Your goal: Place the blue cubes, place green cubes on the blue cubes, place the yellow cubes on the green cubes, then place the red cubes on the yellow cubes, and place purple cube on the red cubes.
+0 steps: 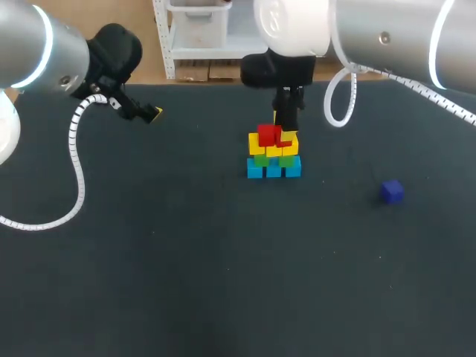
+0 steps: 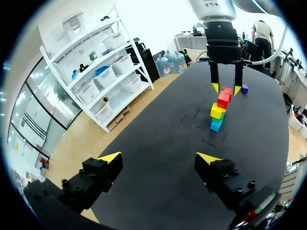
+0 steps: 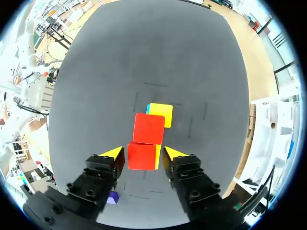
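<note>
A stack of cubes (image 1: 273, 152) stands mid-table: blue cubes (image 1: 274, 169) at the bottom, then green cubes (image 1: 271, 158), yellow cubes (image 1: 270, 146) and two red cubes (image 1: 272, 135) on top. My right gripper (image 1: 286, 119) hangs straight over the stack. In the right wrist view its fingers flank one red cube (image 3: 142, 155) with a narrow gap on each side, so the right gripper (image 3: 144, 153) is open; the other red cube (image 3: 148, 128) lies just ahead. The purple cube (image 1: 392, 191) sits alone to the right. My left gripper (image 1: 152, 113) is far left, open and empty.
The dark table (image 1: 186, 260) spreads wide around the stack. In the left wrist view the stack (image 2: 218, 112) and the purple cube (image 2: 244, 88) lie far ahead of my left gripper (image 2: 160, 158). The purple cube (image 3: 112, 197) shows beside my right gripper's finger.
</note>
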Available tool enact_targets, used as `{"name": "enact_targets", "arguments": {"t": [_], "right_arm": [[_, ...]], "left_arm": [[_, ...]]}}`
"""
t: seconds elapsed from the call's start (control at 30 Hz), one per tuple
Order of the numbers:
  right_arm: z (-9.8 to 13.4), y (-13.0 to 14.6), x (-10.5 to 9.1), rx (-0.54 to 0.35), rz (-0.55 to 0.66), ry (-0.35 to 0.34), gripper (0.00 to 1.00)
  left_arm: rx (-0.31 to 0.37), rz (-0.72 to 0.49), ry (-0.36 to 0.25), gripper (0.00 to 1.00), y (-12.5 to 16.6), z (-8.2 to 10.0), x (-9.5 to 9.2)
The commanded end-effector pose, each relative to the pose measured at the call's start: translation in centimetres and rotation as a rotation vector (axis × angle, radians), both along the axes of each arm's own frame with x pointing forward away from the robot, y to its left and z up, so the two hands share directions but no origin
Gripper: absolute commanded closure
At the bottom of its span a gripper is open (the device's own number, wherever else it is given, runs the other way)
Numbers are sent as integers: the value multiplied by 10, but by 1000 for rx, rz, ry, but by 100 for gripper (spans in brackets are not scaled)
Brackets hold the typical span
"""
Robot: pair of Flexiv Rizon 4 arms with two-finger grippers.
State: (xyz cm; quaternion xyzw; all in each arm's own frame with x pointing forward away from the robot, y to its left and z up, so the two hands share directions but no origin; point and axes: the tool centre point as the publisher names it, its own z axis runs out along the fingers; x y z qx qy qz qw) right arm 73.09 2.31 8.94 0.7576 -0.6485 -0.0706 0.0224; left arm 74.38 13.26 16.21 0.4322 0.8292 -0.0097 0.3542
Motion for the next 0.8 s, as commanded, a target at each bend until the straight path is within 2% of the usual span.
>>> {"name": "enact_targets", "arguments": {"t": [0.03, 0.33, 0.63, 0.8], "right_arm": [[-1, 0, -1, 2, 1, -3, 53], [0, 0, -1, 4, -1, -3, 53], [-1, 0, 0, 3, -2, 0, 60], [-2, 0, 1, 7, -3, 1, 60]], "left_arm": [[-4, -8, 1, 0, 2, 0, 1], [-4, -8, 1, 0, 2, 0, 1], [-4, -8, 1, 0, 2, 0, 1], [-4, -8, 1, 0, 2, 0, 1]]}}
